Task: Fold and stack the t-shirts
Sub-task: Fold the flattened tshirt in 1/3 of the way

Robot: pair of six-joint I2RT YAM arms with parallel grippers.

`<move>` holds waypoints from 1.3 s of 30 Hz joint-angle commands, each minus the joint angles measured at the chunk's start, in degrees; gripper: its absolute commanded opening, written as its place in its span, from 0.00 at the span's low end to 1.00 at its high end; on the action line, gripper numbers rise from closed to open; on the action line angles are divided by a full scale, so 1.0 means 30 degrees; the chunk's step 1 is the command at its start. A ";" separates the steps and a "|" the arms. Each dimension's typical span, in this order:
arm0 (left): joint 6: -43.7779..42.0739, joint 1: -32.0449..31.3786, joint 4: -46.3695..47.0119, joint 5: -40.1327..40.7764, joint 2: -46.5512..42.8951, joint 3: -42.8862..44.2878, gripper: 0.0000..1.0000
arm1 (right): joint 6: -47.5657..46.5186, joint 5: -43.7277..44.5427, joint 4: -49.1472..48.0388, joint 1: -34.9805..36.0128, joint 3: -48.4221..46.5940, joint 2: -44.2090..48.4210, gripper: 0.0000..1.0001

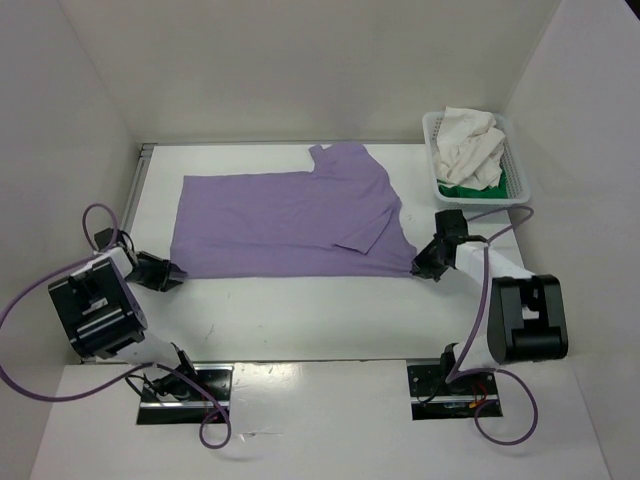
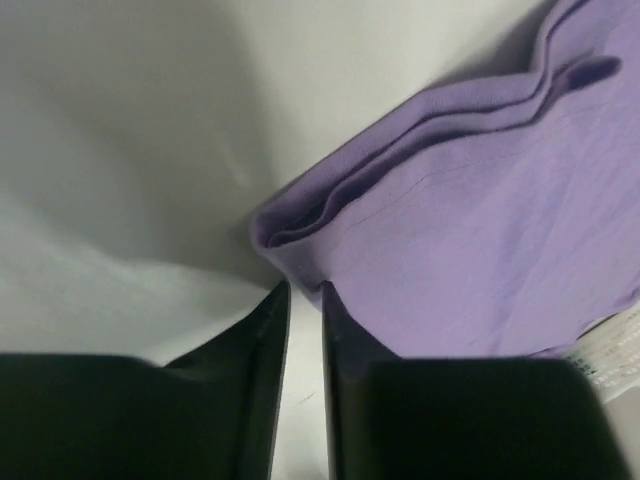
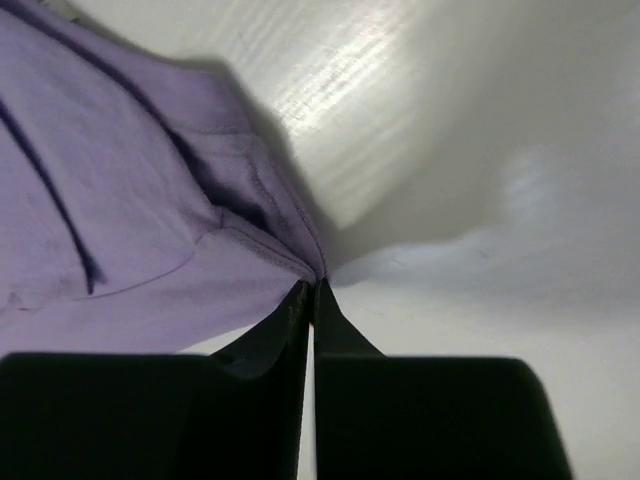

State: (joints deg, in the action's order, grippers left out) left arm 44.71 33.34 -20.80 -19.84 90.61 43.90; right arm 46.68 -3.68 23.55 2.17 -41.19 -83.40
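The lavender t-shirt [image 1: 285,225] lies flat across the middle of the table, folded over, with a sleeve at the far right. My left gripper [image 1: 168,273] is at its near left corner. In the left wrist view the jaws [image 2: 305,290] stand narrowly apart, just short of the layered corner [image 2: 300,235]. My right gripper [image 1: 428,264] is at the near right corner, and its jaws [image 3: 312,288] are shut on the hem [image 3: 290,250]. The cream white t-shirt [image 1: 472,148] lies crumpled on the bright green t-shirt [image 1: 480,188] in the basket.
A white mesh basket [image 1: 430,135] stands at the far right of the table against the wall. White walls close in the table on the left, back and right. Purple cables loop from both arm bases at the near edge.
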 commanded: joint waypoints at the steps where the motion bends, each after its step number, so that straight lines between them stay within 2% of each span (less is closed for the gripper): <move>1: -0.0870 0.0048 -0.2060 -0.0153 -0.1986 -0.0717 0.49 | 0.0436 0.0788 0.1083 -0.0723 0.0429 0.2482 0.06; 2: -0.0870 0.0048 -0.2439 -0.0504 -0.2831 -0.0949 0.61 | 0.0438 0.0788 0.1085 -0.0725 0.0255 0.2950 0.16; 3: -0.1102 0.0048 -0.2646 -0.0739 -0.3158 -0.0952 0.70 | 0.0148 0.0788 0.1259 -0.0725 -0.0298 0.2955 0.35; 4: -0.1104 0.0048 -0.2851 -0.0945 -0.3452 -0.0778 0.79 | -0.0348 0.0788 0.1522 -0.0725 -0.0709 0.2955 0.42; 5: -0.1104 0.0048 -0.3259 -0.1237 -0.4006 -0.0602 0.81 | -0.0585 0.0585 0.1931 -0.0725 -0.1091 0.2955 0.48; 8: -0.1512 -0.0535 -0.3700 -0.1474 -0.4451 0.0566 0.80 | -0.1228 0.0583 0.2140 -0.0725 -0.2468 0.3744 0.61; 10: -0.1514 -0.1589 -0.3499 -0.1298 -0.4917 0.1010 0.57 | -0.1522 0.0088 0.2140 -0.0493 -0.3639 0.3746 0.63; 11: -0.1514 -0.2028 -0.2801 -0.1298 -0.5093 0.1214 0.46 | -0.1815 -0.0205 0.1937 -0.0143 -0.3933 0.3398 0.54; 12: -0.1514 -0.2525 -0.2359 -0.1530 -0.5095 0.1216 0.36 | -0.1818 -0.0440 0.1239 0.0876 -0.4168 0.2988 0.40; 13: -0.1514 -0.3139 -0.1949 -0.1533 -0.5095 0.1216 0.21 | -0.1818 -0.0442 0.0855 0.1524 -0.4548 0.1853 0.28; 14: -0.1253 -0.4509 -0.1539 -0.1533 -0.5095 0.1216 0.15 | -0.1615 -0.0993 0.0445 0.2198 -0.4754 0.1174 0.07; 15: -0.1250 -0.5276 -0.0780 -0.1243 -0.5095 0.1390 0.11 | -0.1352 -0.0999 -0.0052 0.2814 -0.5047 0.0471 0.00; 16: -0.0960 -0.6067 -0.0773 -0.0863 -0.5095 0.1740 0.07 | -0.1350 -0.0999 -0.0376 0.4038 -0.5572 -0.0812 0.00; 18: -0.0549 -0.8266 -0.0216 -0.0015 -0.5095 0.2005 0.01 | -0.0825 -0.1407 -0.0847 0.4983 -0.6130 -0.1962 0.00; 24: 0.0212 -1.1635 0.0983 0.0196 -0.3017 0.1922 0.00 | -0.0588 -0.0765 -0.1930 0.5164 -0.6133 -0.4221 0.00; 29: 0.0419 -1.2724 0.1454 0.0577 -0.2546 0.1685 0.00 | -0.0588 -0.0298 -0.1932 0.5164 -0.5958 -0.4692 0.00; 39: 0.0419 -1.2726 0.1659 0.0928 -0.1433 0.1509 0.00 | -0.0060 0.0554 -0.1932 0.5164 -0.5403 -0.5336 0.00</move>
State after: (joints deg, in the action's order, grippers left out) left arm 45.43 -4.80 -17.43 -17.93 85.54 48.71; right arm 45.58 -4.51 20.03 17.85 -58.04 -98.63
